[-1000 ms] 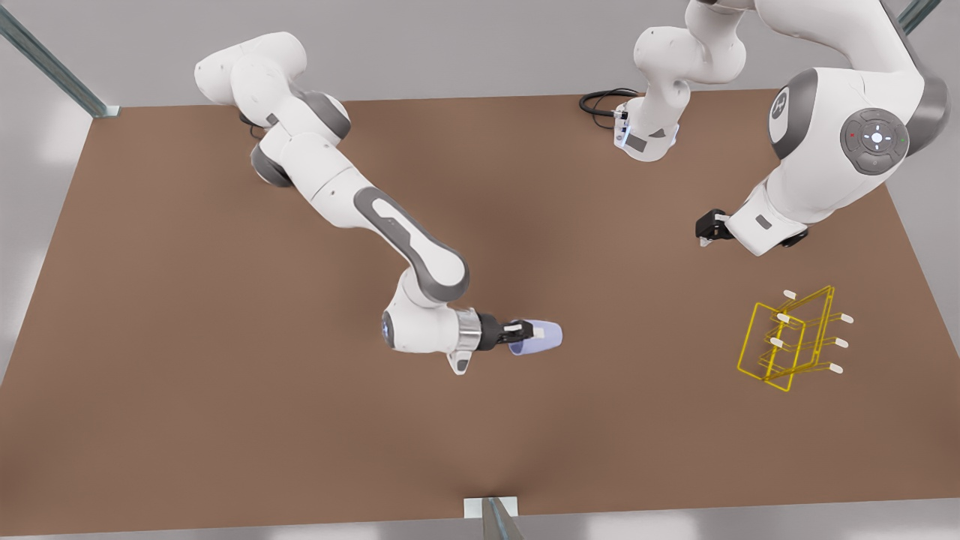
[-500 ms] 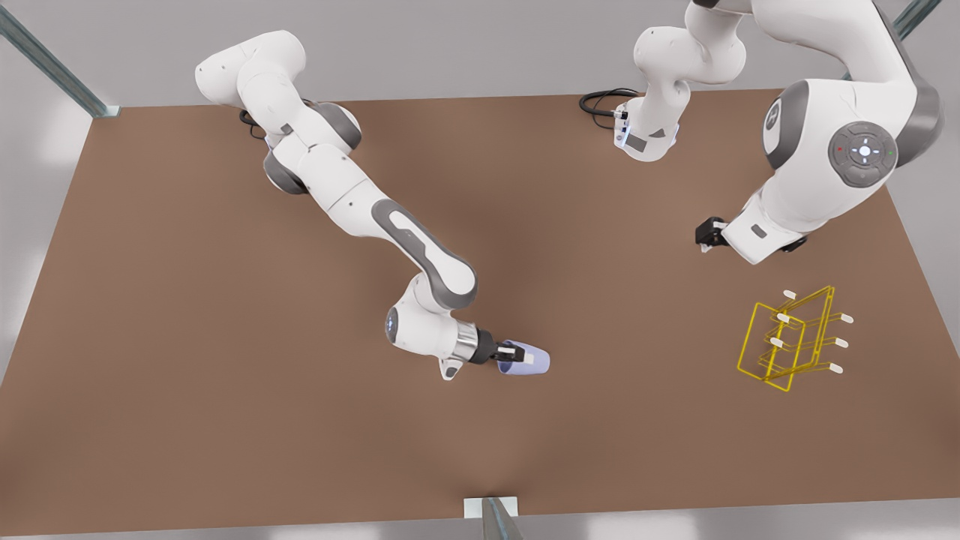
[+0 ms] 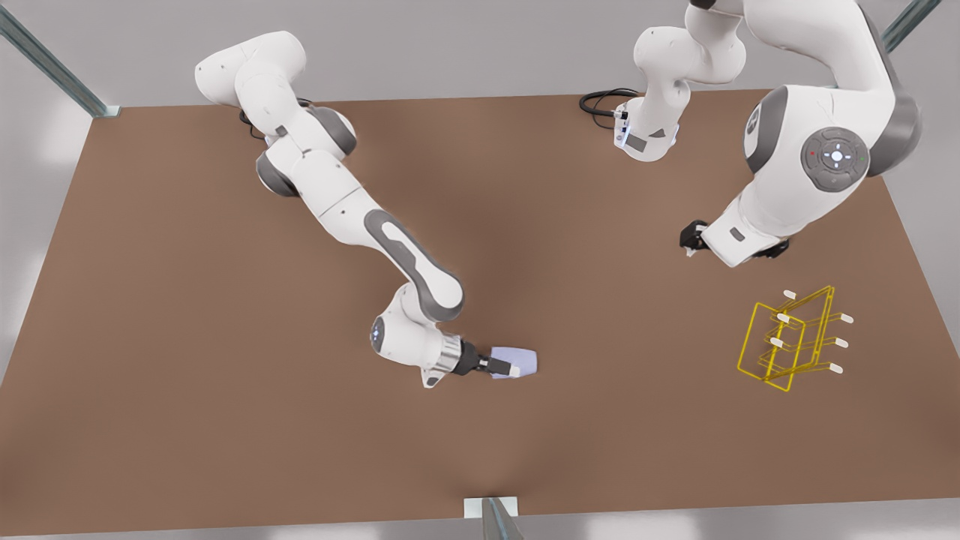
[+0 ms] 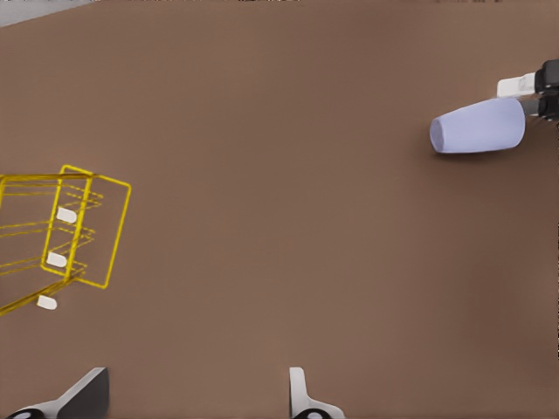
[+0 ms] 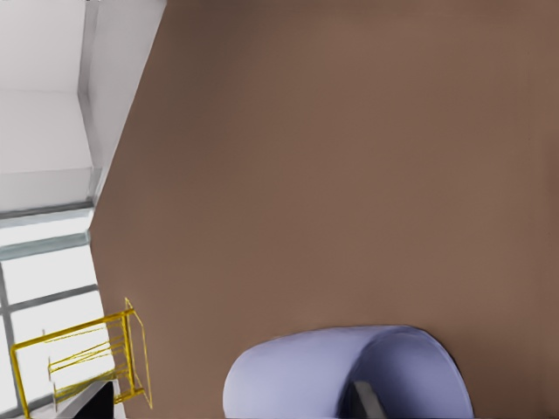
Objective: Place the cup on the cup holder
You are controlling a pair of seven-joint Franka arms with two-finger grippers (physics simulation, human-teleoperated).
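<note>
Two grippers: right gripper (image 3: 504, 367) fingers open at sideways cup (image 3: 521, 363); left gripper (image 3: 694, 241) fingers spread, near cup holder (image 3: 791, 337)

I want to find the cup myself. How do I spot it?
Look at the brown table, near the middle of its front half. There the right gripper has its jaws open at the cup, which lies on its side. It is the one pale lavender thing, far from the yellow wire holder.
</note>
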